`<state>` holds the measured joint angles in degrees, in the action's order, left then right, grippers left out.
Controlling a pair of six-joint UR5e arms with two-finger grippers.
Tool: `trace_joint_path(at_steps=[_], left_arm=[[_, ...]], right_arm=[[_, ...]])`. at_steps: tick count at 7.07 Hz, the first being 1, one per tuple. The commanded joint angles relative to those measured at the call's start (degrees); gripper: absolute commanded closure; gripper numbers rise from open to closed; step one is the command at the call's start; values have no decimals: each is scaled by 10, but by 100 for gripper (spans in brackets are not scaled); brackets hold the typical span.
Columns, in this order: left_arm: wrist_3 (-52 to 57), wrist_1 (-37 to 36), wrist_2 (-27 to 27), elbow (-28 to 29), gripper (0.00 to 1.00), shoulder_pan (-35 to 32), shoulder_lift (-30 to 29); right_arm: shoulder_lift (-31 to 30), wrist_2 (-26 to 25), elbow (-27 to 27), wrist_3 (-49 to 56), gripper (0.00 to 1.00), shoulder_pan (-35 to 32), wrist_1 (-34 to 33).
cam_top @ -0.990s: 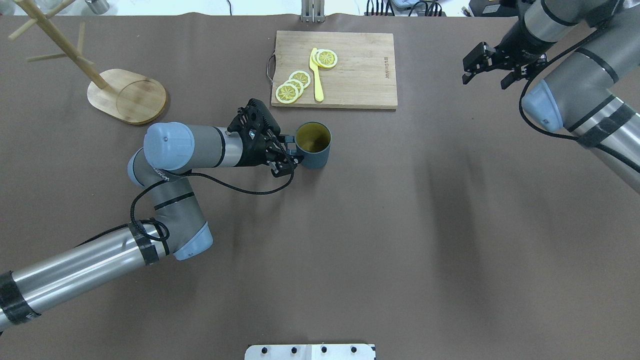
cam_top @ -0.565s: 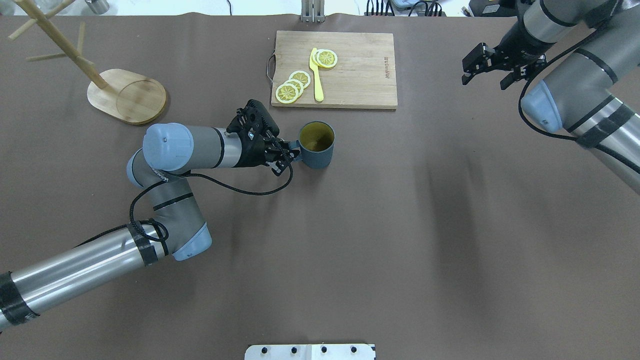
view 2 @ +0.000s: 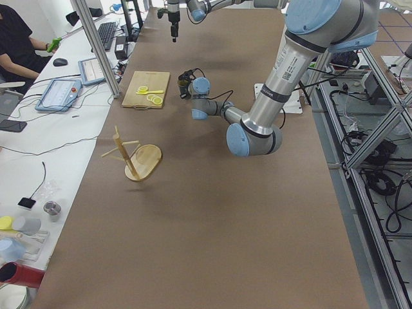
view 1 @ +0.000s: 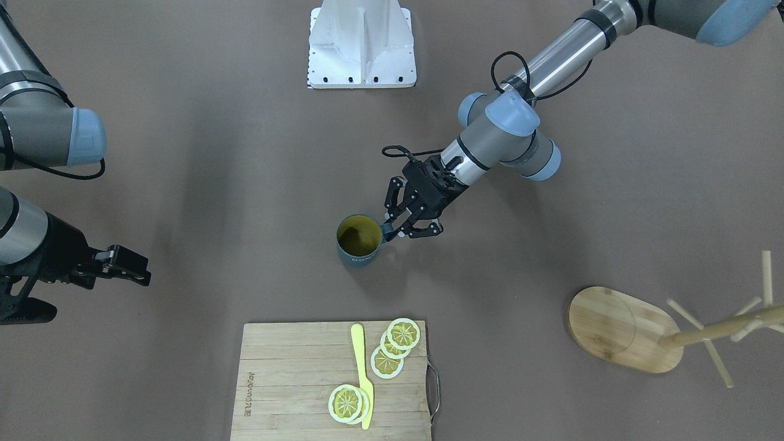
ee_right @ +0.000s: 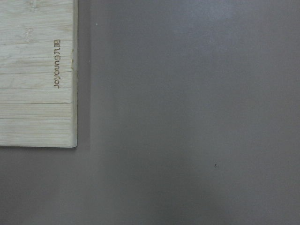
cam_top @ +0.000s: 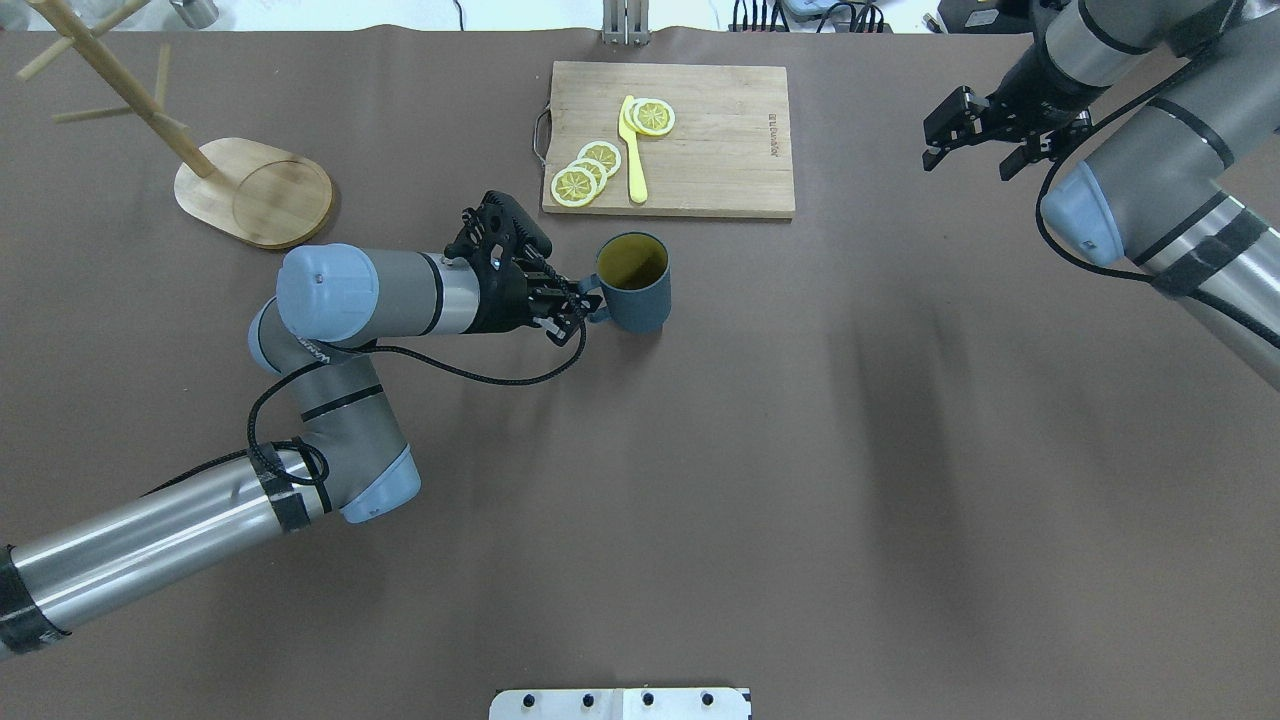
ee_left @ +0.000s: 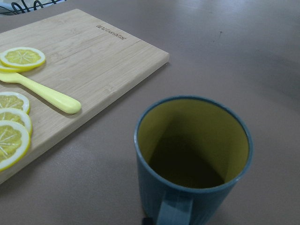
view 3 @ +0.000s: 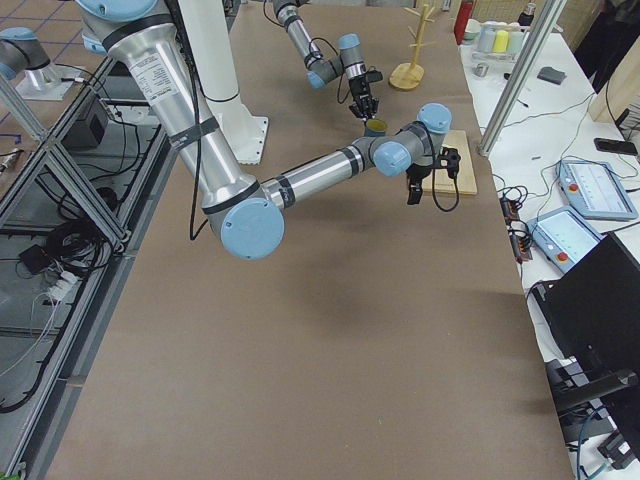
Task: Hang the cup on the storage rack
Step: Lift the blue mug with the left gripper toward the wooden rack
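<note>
**Mug pinched by its handle, rack well apart: slip risk**

Front-facing view: left end effector (view 1: pixel 392 230) is nearly closed, pinching the handle of the blue-grey mug (view 1: pixel 359 242) at frame centre. Mug upright; can't tell if it's off the tabletop (view 1: pixel 551 257). Wooden mug tree (view 1: pixel 625 331) is lower right.

Overhead: same grip. Mug sits just below the cutting board (cam_top: pixel 700 140), tree upper left. Right end effector (cam_top: pixel 975 142), upper right, has jaws wide and is empty.

Left wrist view: handle at bottom edge, fingers not shown.

Risks, prob.: a thin pinch on the loop could let the mug swing in transit, so the handle misses its peg. Bumping the tree could tip it.
</note>
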<state>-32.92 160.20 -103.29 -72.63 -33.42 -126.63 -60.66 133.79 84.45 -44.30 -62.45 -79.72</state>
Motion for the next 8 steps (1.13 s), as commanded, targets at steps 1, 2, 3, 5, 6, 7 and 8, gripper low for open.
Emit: trace_joint_path(at_steps=[1, 2, 3, 5, 6, 7, 8], left_arm=[[-44, -1, 0, -59, 100, -13, 9], [-79, 1, -1, -82, 100, -23, 21], [-138, 1, -1, -120, 100, -44, 44], [-227, 2, -2, -168, 100, -90, 86], [-283, 3, -2, -177, 100, -122, 96], [-319, 3, -1, -176, 100, -152, 99], [-365, 2, -2, -170, 100, -184, 111]], right_arm=[[-1, 1, 2, 0, 0, -1, 0], [-2, 0, 2, 0, 0, -1, 0], [-2, 0, 2, 0, 0, -1, 1], [-3, -2, 3, -1, 0, -1, 2], [-4, -7, 4, -1, 0, -1, 2], [-4, -14, 8, -4, 0, 2, 2], [-4, -19, 12, -7, 0, 7, 2]])
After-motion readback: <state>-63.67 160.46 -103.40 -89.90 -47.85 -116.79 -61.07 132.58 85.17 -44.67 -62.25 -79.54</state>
